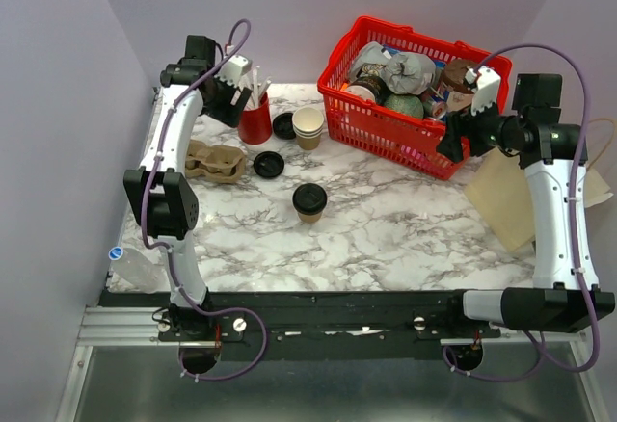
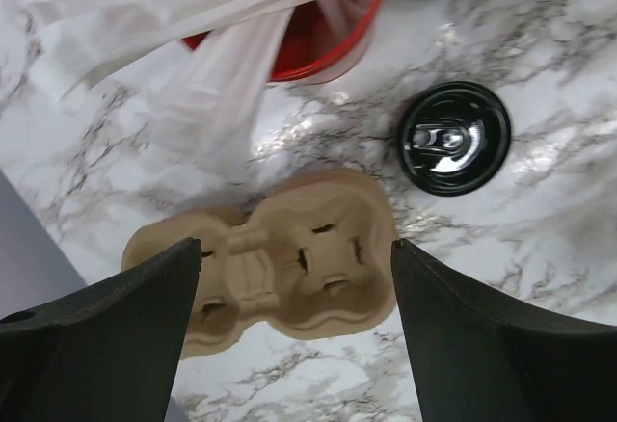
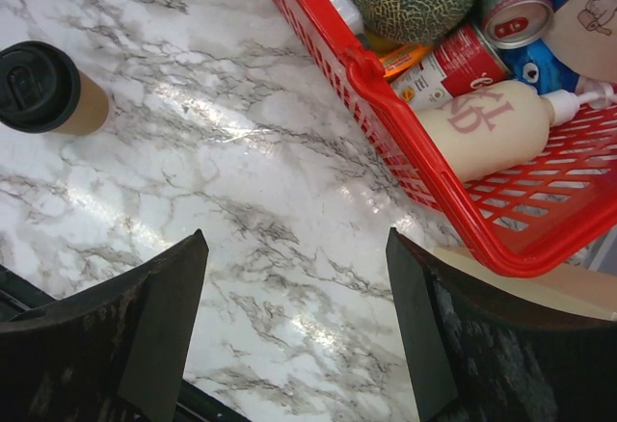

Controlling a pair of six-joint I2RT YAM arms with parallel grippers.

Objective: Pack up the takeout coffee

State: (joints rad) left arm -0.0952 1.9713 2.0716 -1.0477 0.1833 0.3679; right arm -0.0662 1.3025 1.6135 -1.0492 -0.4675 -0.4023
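Note:
The takeout coffee (image 1: 309,200), a small brown paper cup with a black lid on it, stands upright on the marble table near the middle; it also shows at the left edge of the right wrist view (image 3: 43,90). My left gripper (image 1: 229,104) hangs open at the back left, above a brown pulp cup carrier (image 2: 289,268), with nothing between its fingers (image 2: 297,246). My right gripper (image 1: 453,143) is open and empty (image 3: 297,237) over bare table, beside the front of the red basket (image 3: 386,104).
A red cup of white straws (image 1: 255,118), two loose black lids (image 1: 269,164) (image 1: 283,125) and a stack of cream cups (image 1: 308,127) stand at the back. The red basket (image 1: 415,94) is full of groceries. A brown paper bag (image 1: 506,196) lies at the right.

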